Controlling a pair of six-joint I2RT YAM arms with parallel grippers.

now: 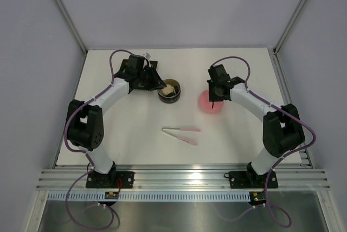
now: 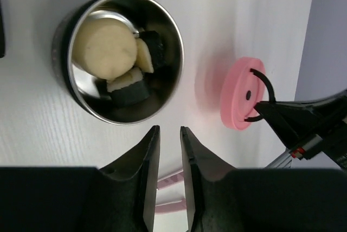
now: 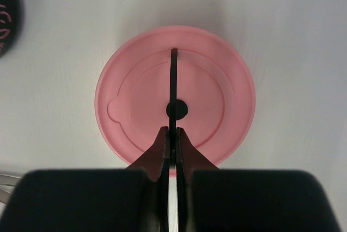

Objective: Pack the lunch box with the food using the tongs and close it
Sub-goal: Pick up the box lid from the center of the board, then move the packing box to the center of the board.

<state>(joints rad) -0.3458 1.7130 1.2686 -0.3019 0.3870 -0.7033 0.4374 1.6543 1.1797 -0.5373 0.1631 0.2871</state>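
Note:
The lunch box [image 1: 170, 91], a round steel tin [image 2: 172, 37], stands open at mid-table with pale food lumps [image 2: 105, 47] and some dark pieces inside. Its pink lid [image 1: 206, 103] is held up off the table to the tin's right. My right gripper [image 3: 172, 134] is shut on the lid's thin black handle [image 3: 174, 75], right above the lid [image 3: 217, 80]. My left gripper [image 2: 169, 134] hovers just beside the tin's near rim, its jaws a narrow gap apart with nothing between them. The pink-and-white tongs [image 1: 181, 133] lie loose on the table nearer the bases, and show through the left gripper's gap [image 2: 171, 178].
The white table [image 1: 124, 145] is bounded by grey walls and aluminium posts, with a metal rail [image 1: 179, 176] along the near edge. A dark rounded edge [image 3: 5, 20] shows at the top left of the right wrist view.

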